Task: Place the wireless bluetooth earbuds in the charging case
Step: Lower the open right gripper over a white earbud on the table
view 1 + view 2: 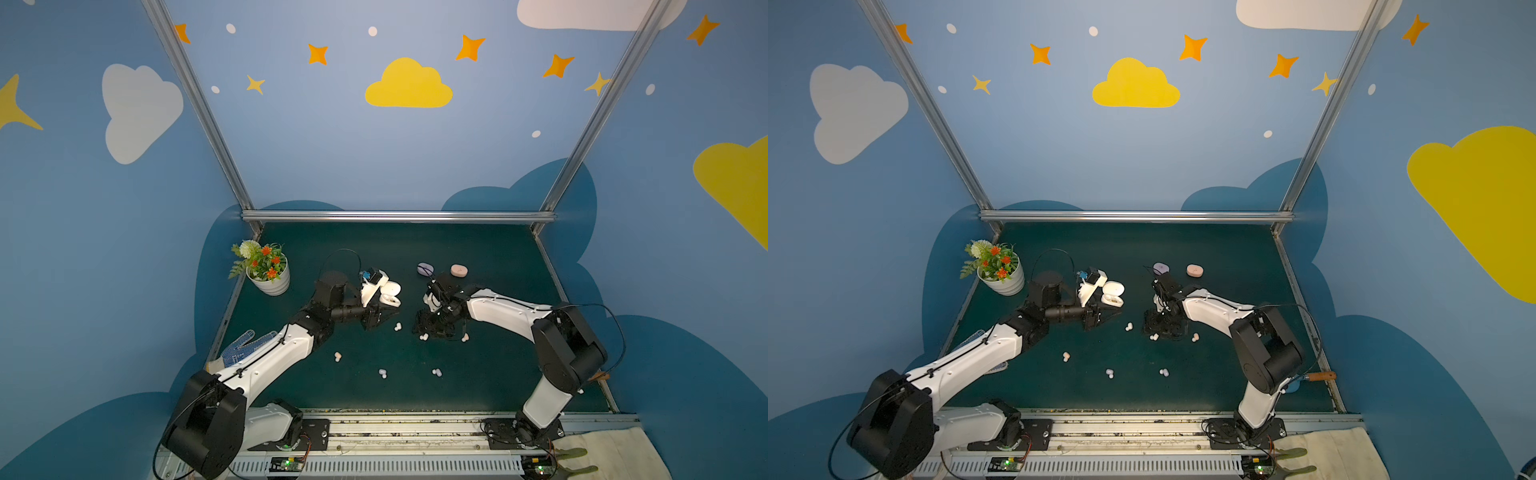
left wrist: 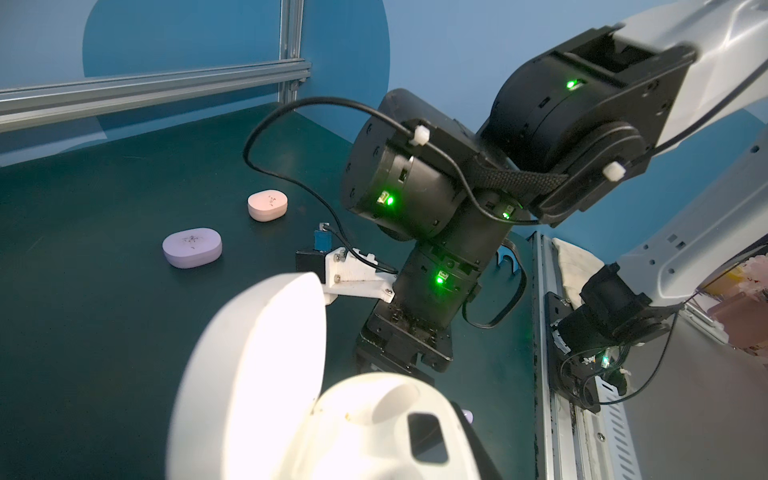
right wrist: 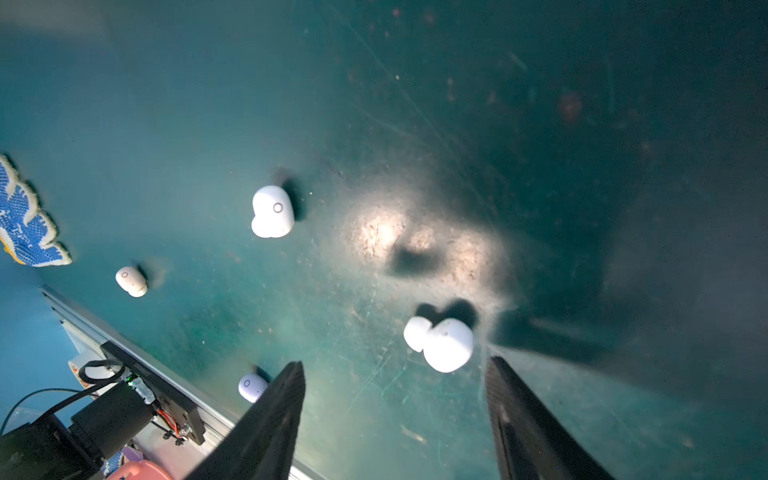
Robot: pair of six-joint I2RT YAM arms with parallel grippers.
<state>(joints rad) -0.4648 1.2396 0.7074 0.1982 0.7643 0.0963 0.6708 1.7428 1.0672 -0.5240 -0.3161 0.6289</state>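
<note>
My left gripper [image 1: 377, 312] is shut on the white charging case [image 1: 390, 293], held off the mat with its lid up. In the left wrist view the lid [image 2: 249, 374] and the base with its empty sockets [image 2: 374, 419] fill the foreground. My right gripper [image 3: 395, 362] points down at the mat, open and empty. A white earbud [image 3: 440, 343] lies just beyond its fingertips, nearer one finger. A second white earbud [image 3: 272, 212] lies farther off. Several more earbuds are scattered on the mat in both top views, among them a peach one [image 1: 338, 356] and two lavender ones [image 1: 382, 373] [image 1: 436, 372].
A closed lavender case [image 1: 425, 269] and a closed pink case [image 1: 459, 270] sit behind the right gripper. A flower pot [image 1: 268, 270] stands at the back left. A blue dotted glove [image 1: 245, 349] lies under the left arm. A metal rail [image 1: 415, 428] runs along the front.
</note>
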